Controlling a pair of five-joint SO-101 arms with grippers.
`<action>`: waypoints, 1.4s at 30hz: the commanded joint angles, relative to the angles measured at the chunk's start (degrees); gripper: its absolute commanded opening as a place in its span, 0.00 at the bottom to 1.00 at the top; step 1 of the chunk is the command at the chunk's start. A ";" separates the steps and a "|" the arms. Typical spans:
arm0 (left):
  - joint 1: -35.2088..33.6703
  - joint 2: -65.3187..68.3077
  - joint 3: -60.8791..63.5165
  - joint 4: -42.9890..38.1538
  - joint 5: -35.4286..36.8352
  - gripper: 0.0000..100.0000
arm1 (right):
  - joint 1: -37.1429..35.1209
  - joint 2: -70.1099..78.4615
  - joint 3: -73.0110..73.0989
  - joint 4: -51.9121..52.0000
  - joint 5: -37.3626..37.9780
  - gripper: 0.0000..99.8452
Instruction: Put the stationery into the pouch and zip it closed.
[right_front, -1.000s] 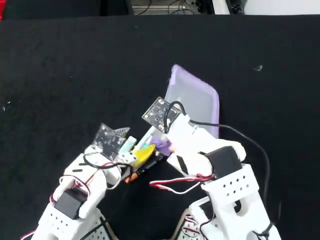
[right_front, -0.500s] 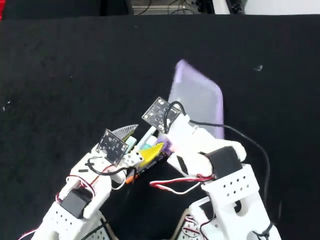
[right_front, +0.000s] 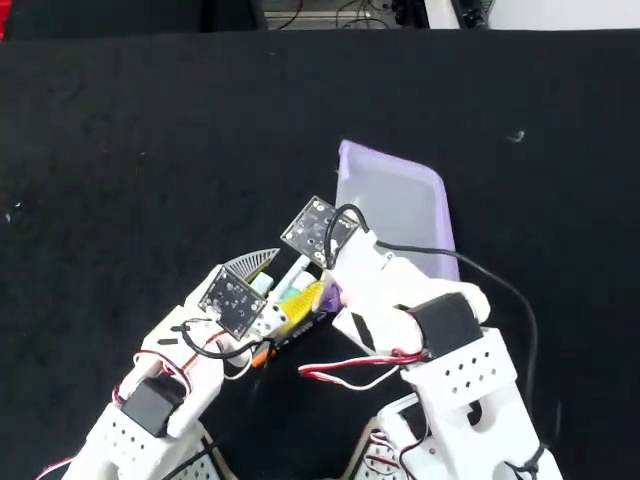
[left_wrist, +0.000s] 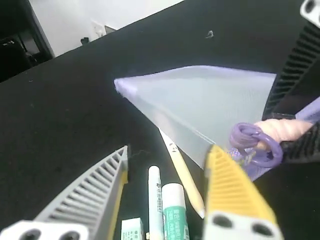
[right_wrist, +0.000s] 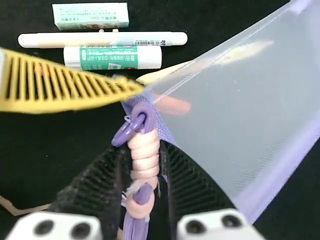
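A black counter (right_front: 150, 130) is filling the high view, with cables and a pale wall showing along its far edge. The task is looking barely begun. The purple mesh pouch (right_front: 395, 205) is hanging from the right gripper, toward two o'clock of the counter's middle, and nothing is clearly sitting inside it. The eraser (right_wrist: 90, 15), white pen (right_wrist: 100, 39) and glue stick (right_wrist: 112, 56) are lying side by side on the counter, at about eight o'clock from the pouch. The pencil (left_wrist: 182, 172) is running beneath or into the pouch's near corner; I cannot tell which. The right gripper (right_wrist: 144, 150) is pinching the pink zipper tab (right_wrist: 142, 150), just below its purple ring (right_wrist: 132, 127). The left gripper (left_wrist: 169, 150) is hanging wide apart over the stationery, holding nothing, its yellow finger's tip sitting at the pouch's corner. Loading every item and zipping are not yet done.
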 joint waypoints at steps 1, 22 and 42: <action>0.84 -0.44 -2.95 5.89 -0.70 0.20 | -0.35 -1.01 -0.22 -0.35 -0.09 0.01; 7.43 -0.35 -6.46 11.25 4.31 0.27 | -0.35 -0.92 -0.13 -0.35 -0.09 0.01; 3.91 0.00 1.36 -1.49 -2.02 0.27 | -0.62 -0.92 -0.13 -0.26 -0.09 0.01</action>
